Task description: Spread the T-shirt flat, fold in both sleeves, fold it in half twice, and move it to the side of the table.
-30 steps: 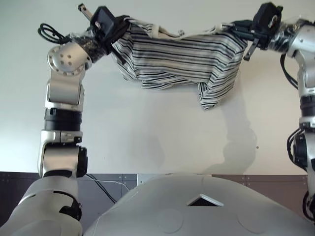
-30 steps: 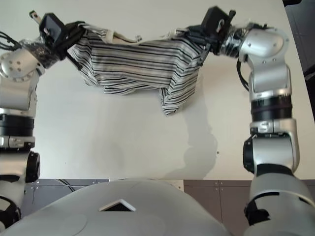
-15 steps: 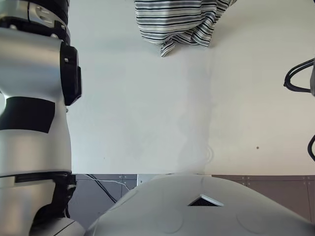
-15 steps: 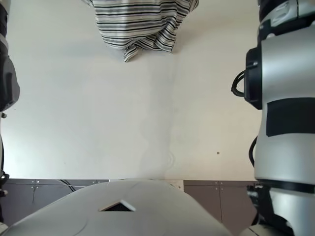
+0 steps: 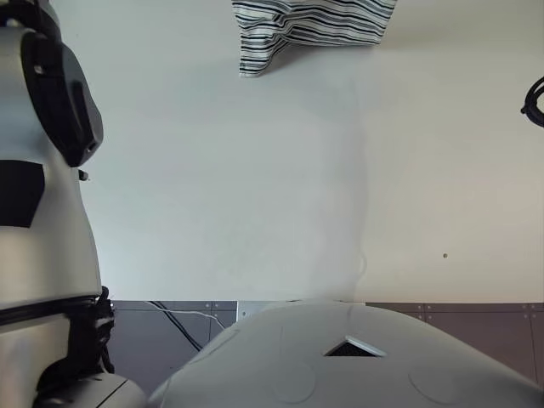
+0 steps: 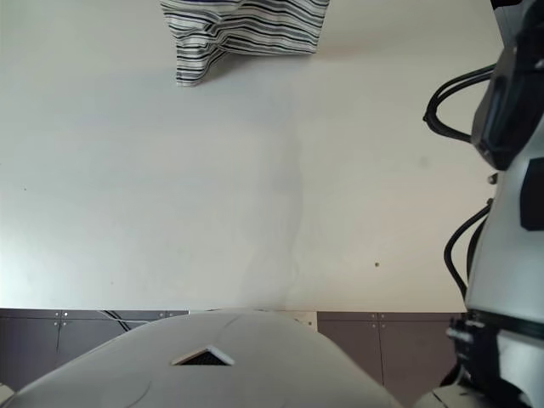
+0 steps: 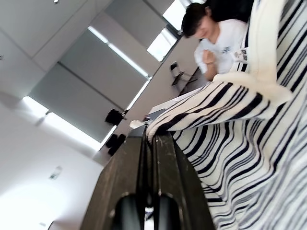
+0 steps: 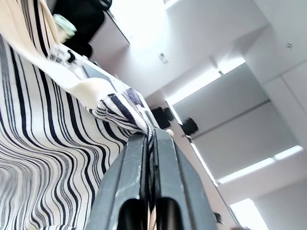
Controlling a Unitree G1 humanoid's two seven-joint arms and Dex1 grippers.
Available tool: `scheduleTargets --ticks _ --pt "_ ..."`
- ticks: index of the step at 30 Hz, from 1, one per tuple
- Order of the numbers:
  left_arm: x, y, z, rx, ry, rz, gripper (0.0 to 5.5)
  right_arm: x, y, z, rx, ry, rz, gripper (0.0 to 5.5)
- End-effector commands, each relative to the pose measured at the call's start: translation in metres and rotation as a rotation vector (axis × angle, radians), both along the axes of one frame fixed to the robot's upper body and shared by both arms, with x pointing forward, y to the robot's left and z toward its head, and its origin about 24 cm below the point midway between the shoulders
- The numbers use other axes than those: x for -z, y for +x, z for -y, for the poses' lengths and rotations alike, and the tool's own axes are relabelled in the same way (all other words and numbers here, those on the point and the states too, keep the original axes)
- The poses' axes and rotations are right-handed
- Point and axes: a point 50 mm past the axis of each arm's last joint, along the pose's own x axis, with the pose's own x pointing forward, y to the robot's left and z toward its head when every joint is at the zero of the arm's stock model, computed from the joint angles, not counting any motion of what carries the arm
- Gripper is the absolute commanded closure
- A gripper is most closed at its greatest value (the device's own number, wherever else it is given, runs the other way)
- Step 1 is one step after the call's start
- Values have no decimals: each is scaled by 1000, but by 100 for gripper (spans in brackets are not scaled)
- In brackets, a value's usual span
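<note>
Left fingers (image 7: 125,182) are pressed together, pinching a fold of the T-shirt (image 5: 310,19) at their tips. Right fingers (image 8: 132,177) are likewise closed on a bunched edge of the cloth beside its cream trim. The T-shirt, white with dark stripes, is held up over the far part of the white tabletop (image 5: 255,187). Its lower edge shows at the top of the head views, with one corner drooping lower on the robot's left. Whether that corner touches the tabletop cannot be told.
</note>
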Motion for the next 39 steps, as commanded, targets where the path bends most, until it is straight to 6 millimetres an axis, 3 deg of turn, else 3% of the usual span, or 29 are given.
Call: scheduleTargets --ticks 1,2,4,7,11,16,19,25,29,34,37,39 --pt "112 -89 -40 259 -19 -238 540 88 -71 26 -397 -71 -263 535" --pt "129 -119 -39 287 -27 -291 540 104 -93 31 -425 -72 -335 535" --pt "138 -149 -33 300 -74 -346 540 120 -121 42 -421 -63 -433 535" --pt "137 -178 -24 321 -122 -405 540 133 -149 47 -413 -49 -536 535" --pt "135 -210 -9 429 -59 -507 540 134 -177 34 -488 -85 -621 535" --pt "133 -232 -5 512 71 -643 540 132 -203 20 -556 -147 -717 535" --pt "153 -241 -3 531 175 -717 540 151 -216 20 -549 -243 -819 535" --pt "210 -269 -11 570 366 -814 540 213 -240 20 -533 -373 -995 535" --pt "227 -291 -20 624 453 -871 540 235 -261 20 -538 -412 -1076 535" --pt "235 -294 -27 587 488 -852 472 243 -265 27 -507 -443 -1128 468" --pt "228 -298 -29 567 419 -890 423 239 -263 36 -468 -433 -1151 425" --pt "222 -298 -33 546 403 -928 401 232 -264 42 -447 -374 -1193 425"
